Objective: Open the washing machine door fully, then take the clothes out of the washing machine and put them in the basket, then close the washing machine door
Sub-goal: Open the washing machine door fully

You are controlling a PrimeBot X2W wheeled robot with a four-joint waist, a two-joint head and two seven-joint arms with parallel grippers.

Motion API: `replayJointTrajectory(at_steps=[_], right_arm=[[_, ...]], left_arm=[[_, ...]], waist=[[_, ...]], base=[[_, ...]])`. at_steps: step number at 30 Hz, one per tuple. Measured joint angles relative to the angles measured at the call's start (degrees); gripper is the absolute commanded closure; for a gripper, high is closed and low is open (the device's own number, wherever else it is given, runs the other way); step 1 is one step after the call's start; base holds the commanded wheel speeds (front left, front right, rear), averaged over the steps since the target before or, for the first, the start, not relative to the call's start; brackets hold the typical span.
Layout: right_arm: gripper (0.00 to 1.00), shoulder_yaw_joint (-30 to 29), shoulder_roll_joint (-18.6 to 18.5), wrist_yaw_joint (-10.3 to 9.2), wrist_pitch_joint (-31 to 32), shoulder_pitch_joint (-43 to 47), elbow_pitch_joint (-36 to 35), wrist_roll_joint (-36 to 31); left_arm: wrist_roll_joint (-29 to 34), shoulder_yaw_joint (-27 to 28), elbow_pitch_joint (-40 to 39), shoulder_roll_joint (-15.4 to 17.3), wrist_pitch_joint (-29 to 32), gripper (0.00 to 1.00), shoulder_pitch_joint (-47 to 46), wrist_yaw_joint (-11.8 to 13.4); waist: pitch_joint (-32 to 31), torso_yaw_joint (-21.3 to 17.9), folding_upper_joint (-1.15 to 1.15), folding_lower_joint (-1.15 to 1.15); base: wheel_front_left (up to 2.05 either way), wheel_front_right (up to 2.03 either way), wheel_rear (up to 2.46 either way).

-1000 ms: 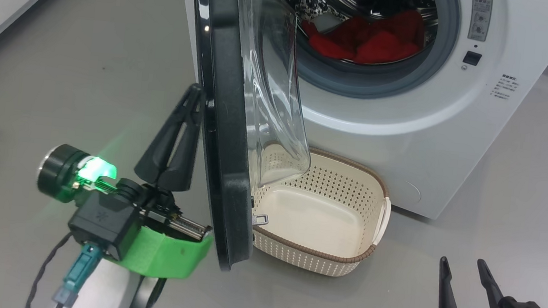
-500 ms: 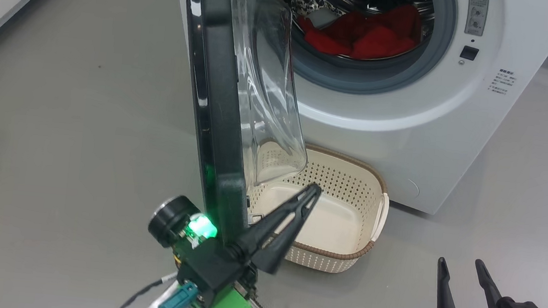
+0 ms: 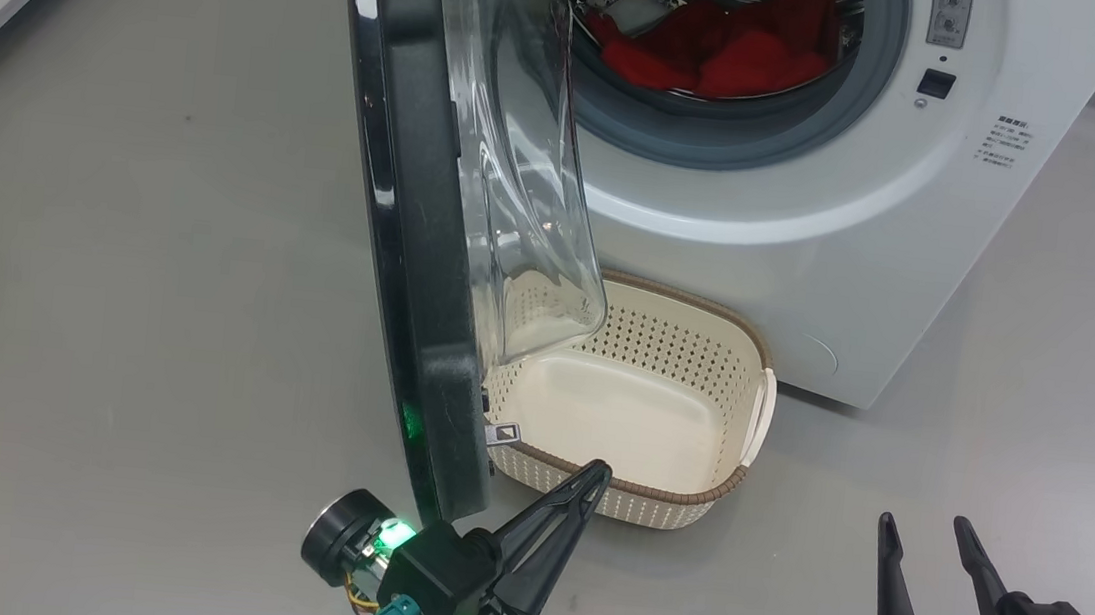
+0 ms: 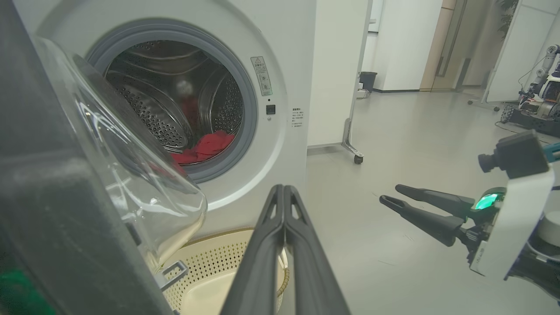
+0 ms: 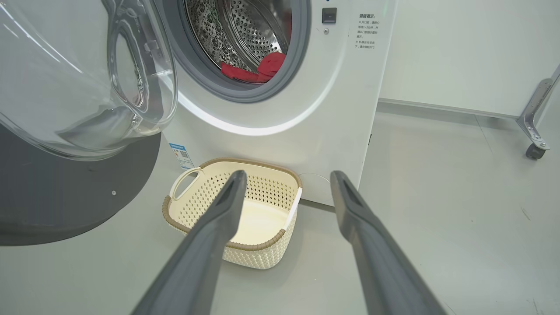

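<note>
The large round washing machine door (image 3: 404, 233), with its glossy black rim and bulging clear glass bowl, stands upright and ajar. It swings out from the left side of the big white front-loading washing machine (image 3: 814, 253), roughly square to the machine's front and nearly edge-on in the head view. The bright red fabric clothes (image 3: 723, 53) lie in the machine's steel drum. The small cream perforated plastic basket (image 3: 670, 493) with a brown woven-look rim sits empty on the grey floor (image 3: 160, 260), at the foot of the machine below its opening.

The left gripper (image 3: 592, 475) is clenched on nothing and hangs in front of the machine, just beside the door's free lower edge, on the face turned toward the opening. The door therefore lies to this gripper's left, and opening it fully probably calls for a leftward push. The right gripper (image 3: 923, 525), released, waits well apart, farther from the machine's front.
</note>
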Motion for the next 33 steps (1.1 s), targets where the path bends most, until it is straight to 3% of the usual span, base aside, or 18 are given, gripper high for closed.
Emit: replayJointTrajectory(at_steps=[15,33], right_arm=[[0.0,-0.93,-0.03,1.0,0.0,-0.06,-0.01,-0.53],[0.0,-1.78,-0.02,1.76,0.0,-0.12,0.04,-0.93]], left_arm=[[-0.33,3.31,7.72,-0.02,-1.46,1.0,0.27,4.02],[-1.03,5.05,11.8,-0.08,-5.66,1.0,-0.22,5.38]], waist=[[1.2,-0.43,0.0,0.0],[2.23,-0.3,0.0,0.0]], base=[[0.0,0.0,0.0],[0.0,0.0,0.0]])
